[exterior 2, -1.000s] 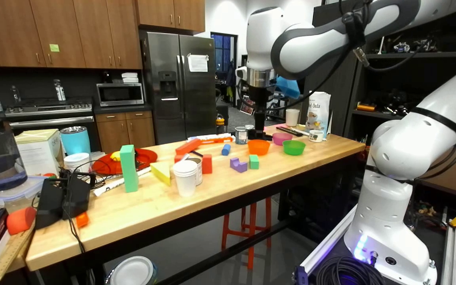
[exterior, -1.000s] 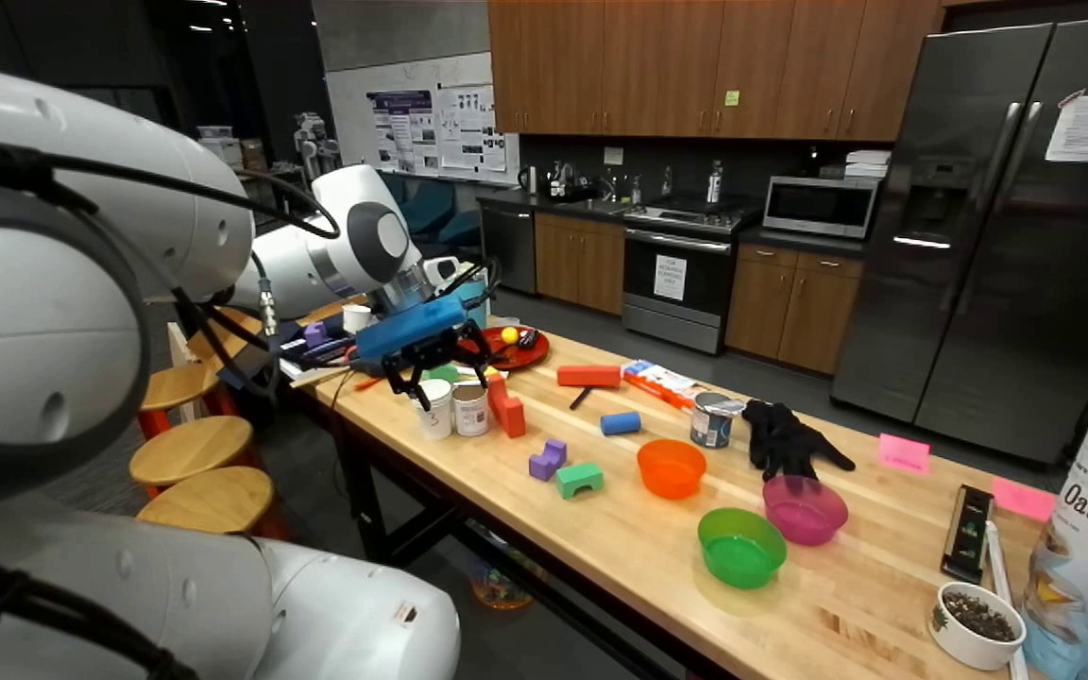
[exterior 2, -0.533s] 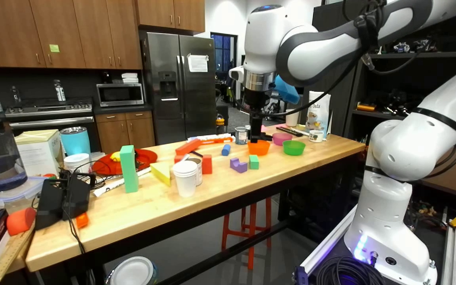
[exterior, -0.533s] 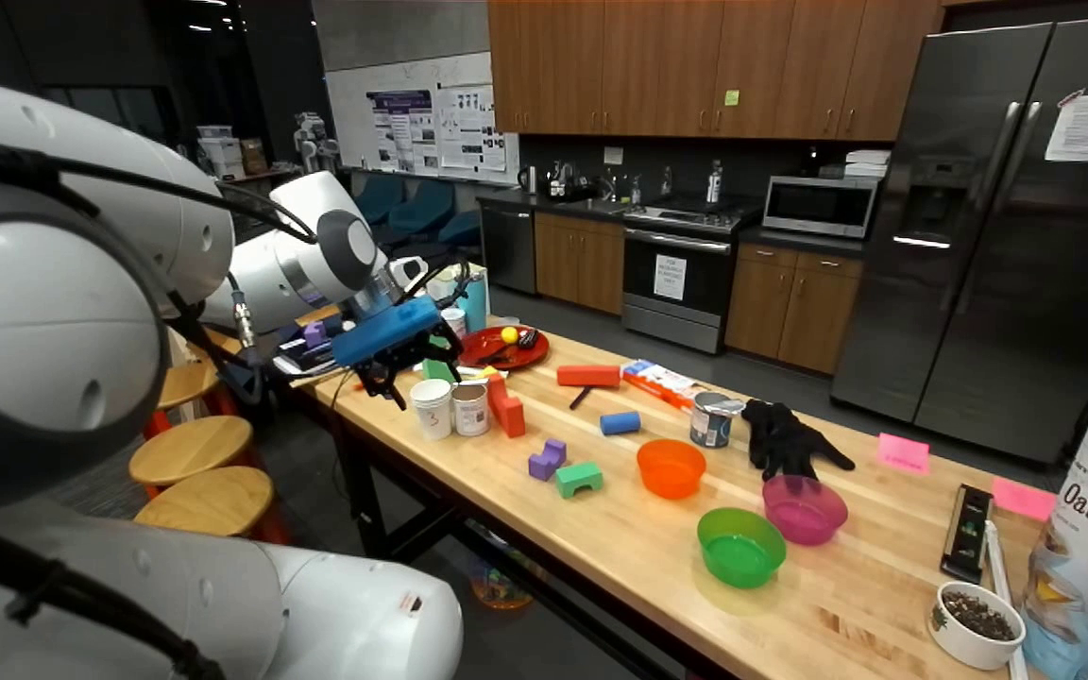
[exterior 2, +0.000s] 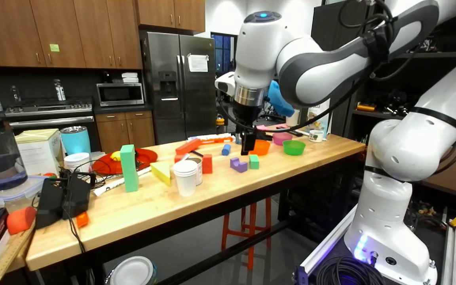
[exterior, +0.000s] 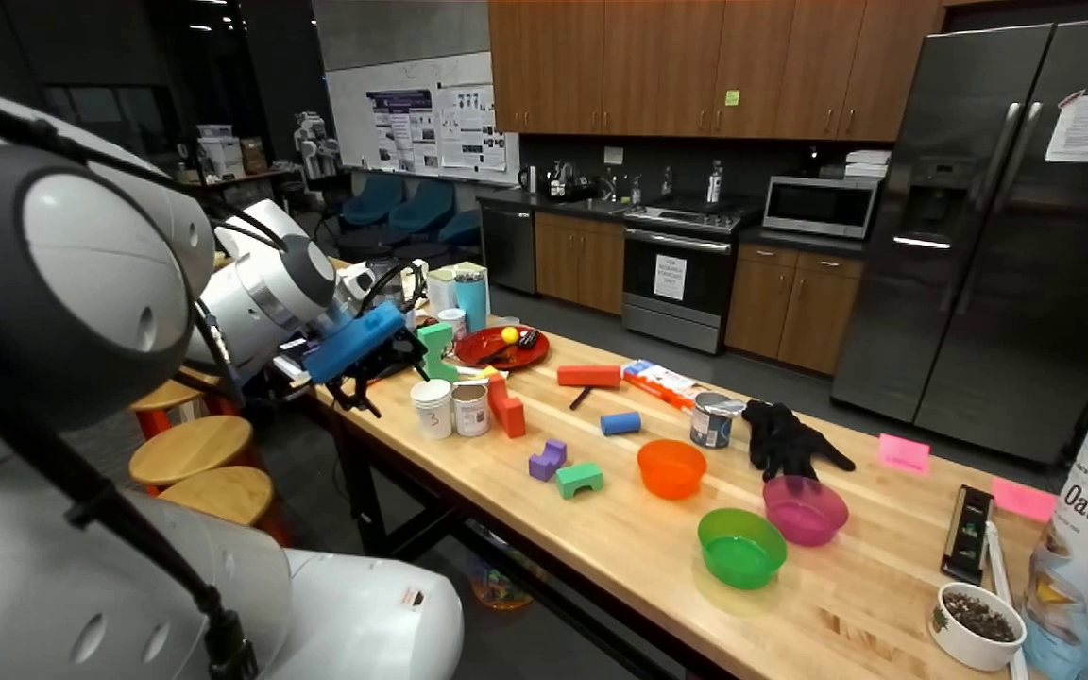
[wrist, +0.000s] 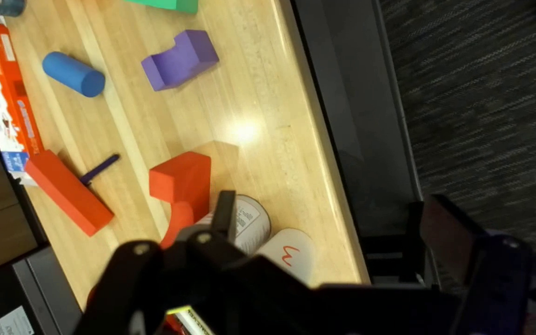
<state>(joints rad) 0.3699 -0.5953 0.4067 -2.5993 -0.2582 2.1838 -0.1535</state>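
Hanging from the bent arm [exterior 2: 325,79], the end effector [exterior 2: 246,151] points down.

Lab kitchen: oven [exterior: 705,283], fridge [exterior: 941,283], microwave [exterior: 820,206]; posters [exterior: 473,132] on whiteboard [exterior: 349,123].

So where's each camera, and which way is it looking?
Wrist view: just behind the gripper, which shows open at the bottom; looks down at the table and floor.
An exterior view: close beside the arm, which fills the left; looks across the table toward the stove.
An exterior view: farther from the arm, shown at right with its base; looks along the table toward the fridge.
Both exterior views share the orange bowl; all three, the gripper and purple block.
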